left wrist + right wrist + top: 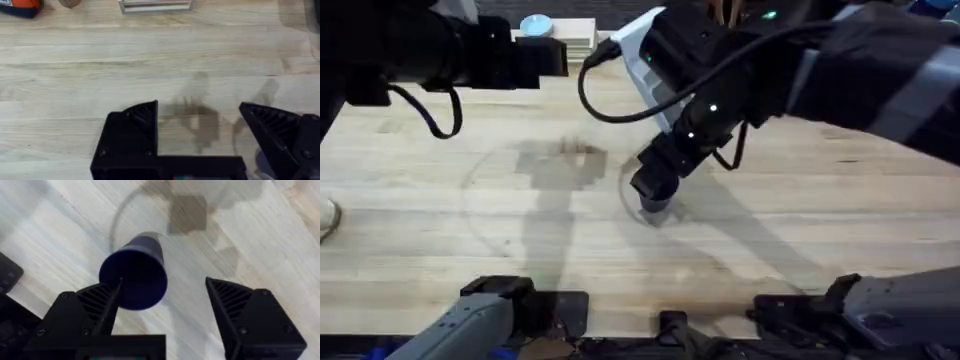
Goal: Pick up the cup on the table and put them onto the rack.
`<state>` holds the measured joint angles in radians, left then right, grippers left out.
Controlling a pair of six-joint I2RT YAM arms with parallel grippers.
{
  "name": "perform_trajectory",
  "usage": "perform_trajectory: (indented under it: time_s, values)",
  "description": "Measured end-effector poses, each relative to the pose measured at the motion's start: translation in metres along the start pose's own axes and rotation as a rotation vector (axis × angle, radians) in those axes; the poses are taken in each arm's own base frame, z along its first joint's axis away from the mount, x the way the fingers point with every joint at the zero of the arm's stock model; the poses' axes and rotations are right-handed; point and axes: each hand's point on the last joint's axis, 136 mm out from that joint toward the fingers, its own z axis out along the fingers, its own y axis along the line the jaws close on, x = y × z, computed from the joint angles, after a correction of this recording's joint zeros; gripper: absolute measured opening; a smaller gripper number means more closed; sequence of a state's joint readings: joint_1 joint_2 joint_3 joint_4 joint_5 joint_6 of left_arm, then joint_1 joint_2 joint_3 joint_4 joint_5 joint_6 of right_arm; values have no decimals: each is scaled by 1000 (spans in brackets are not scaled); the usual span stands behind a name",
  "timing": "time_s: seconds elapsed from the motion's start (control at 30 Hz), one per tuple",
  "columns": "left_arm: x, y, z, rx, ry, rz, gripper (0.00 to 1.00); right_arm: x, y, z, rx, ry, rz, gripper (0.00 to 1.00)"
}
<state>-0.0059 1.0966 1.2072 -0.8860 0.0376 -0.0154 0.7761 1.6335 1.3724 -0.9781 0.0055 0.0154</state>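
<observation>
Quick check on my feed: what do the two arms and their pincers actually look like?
Both arms are black, with loose black cables looping off them. The right arm carries a white block and small green lights near its wrist. Each pincer, left pincer and right pincer, has two chunky black wedge-shaped fingers with ribbed inner faces, mounted on a black crossbar.

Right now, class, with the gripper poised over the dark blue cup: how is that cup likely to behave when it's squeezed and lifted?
The cup looks tapered and stands upright, so the right gripper may slide along its sloping wall. It seems small and thin-walled, so probably light. An off-centre nudge could tip it on the table.
</observation>
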Motion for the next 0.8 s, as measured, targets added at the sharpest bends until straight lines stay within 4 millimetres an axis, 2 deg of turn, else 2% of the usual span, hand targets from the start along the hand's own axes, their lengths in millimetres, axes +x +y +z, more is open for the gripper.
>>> perform_trajectory:
  time_s: [0.17,0.23,0.43,0.7,0.73,0.8]
  values:
    - [0,0,0,0,0,0,993,-2,0,10,0,15,0,965]
    - [0,0,0,0,0,0,992,-3,0,12,0,14,0,932]
    - [0,0,0,0,0,0,993,-3,0,14,0,19,1,699]
    - [0,0,0,0,0,0,993,-2,0,17,-2,29,1,558]
    - [0,0,0,0,0,0,993,-2,0,17,-2,29,1,497]
    - [0,0,0,0,0,0,993,-2,0,17,-3,29,1,486]
